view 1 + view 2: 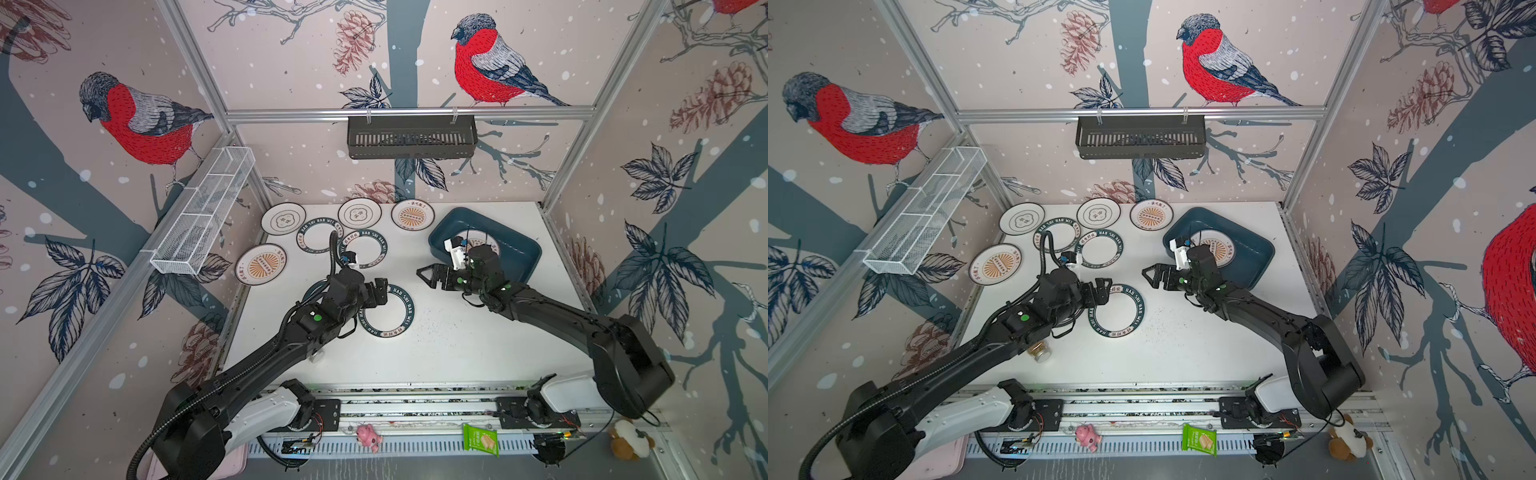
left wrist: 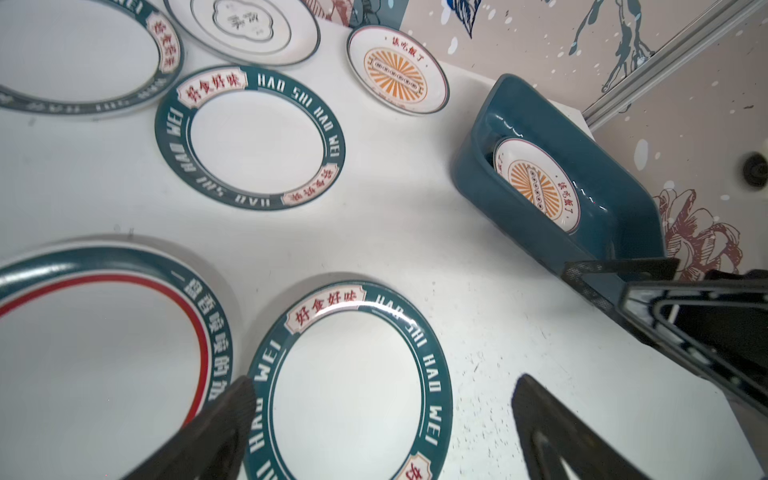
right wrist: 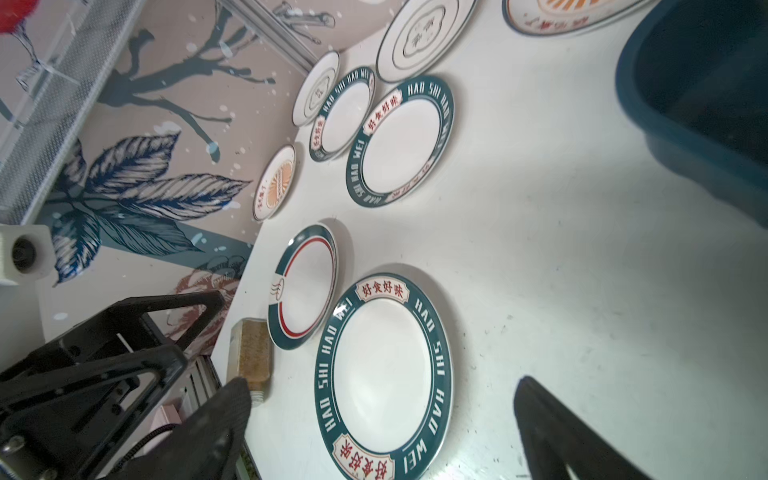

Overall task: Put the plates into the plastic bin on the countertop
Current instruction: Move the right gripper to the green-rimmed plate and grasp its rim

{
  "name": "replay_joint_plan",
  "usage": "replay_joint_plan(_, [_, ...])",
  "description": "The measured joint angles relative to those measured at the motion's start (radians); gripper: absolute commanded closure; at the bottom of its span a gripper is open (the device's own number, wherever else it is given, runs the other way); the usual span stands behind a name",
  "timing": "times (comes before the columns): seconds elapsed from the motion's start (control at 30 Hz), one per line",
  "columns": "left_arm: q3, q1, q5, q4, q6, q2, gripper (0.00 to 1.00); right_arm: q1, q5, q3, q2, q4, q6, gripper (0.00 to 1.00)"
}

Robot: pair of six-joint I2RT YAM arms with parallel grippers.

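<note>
Lying flat on the matte white counter (image 1: 457, 345), faintly speckled, with aluminium rails at the edges: round, shallow, glossy plates (image 1: 359, 212), most of them in a loose group at the far left. Standing at the far right, turned at an angle, the plastic bin (image 1: 528, 257): dark teal-blue, smooth and shiny, rectangular with rounded corners. Inside it, on the bottom, one sunburst plate (image 2: 536, 183), white with an orange rayed centre, partly hidden in both top views by the right wrist. Nearest to the middle of the counter, a green-rimmed plate (image 1: 386, 313) with white letters around the dark rim, and just beside it on the left a red-ringed plate (image 2: 83, 353), mostly under the left arm. Left pincer (image 1: 380, 291) above the far rim of the green-rimmed plate, fingers (image 2: 224, 419) wide apart, holding nothing; cannot tell if touching the rim. Right pincer (image 1: 424, 277) in the air between this plate and the bin, pointing left, fingers spread wide too, empty.
</note>
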Motion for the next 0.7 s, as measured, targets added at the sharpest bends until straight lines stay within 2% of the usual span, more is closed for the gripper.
replay_joint_plan(0.27, [-0.122, 0.003, 0.071, -0.036, -0.136, -0.065, 0.04, 0.051, -0.003, 0.053, 0.167, -0.043, -0.029, 0.05])
replay_joint_plan(0.7, [-0.277, 0.043, 0.070, 0.024, -0.207, -0.028, 0.04, 0.066, -0.085, 0.129, 0.354, -0.084, -0.058, 0.15])
